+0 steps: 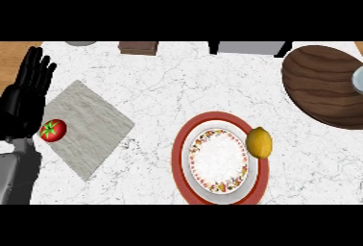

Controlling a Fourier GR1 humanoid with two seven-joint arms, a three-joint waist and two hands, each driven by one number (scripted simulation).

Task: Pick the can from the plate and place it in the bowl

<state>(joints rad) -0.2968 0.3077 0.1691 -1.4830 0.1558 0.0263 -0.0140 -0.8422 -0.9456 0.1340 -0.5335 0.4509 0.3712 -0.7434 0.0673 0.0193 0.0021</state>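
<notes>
Red-rimmed plate point(186, 144) has no can on it, only a lemon point(260, 142) at its right rim. Pale round bit point(358, 79) in the wooden bowl point(319, 81), up-right of plate, is prob. the can. My left hand point(25, 91), far left of plate, is spread & empty. Best confirm before reaching.

My left hand point(27, 96) was black and its forearm point(18, 175) grey. The counter point(184, 91) was white marble with fine dark veins. On it lay a grey, streaked stone board point(89, 127), and at its edge a red tomato point(53, 130) with a green star-shaped top. The plate point(220, 158) had a red rim, a white middle and a ring of red and orange flowers. The lemon point(260, 142) was yellow. The bowl point(322, 86) was dark brown wood with a wavy grain.
</notes>
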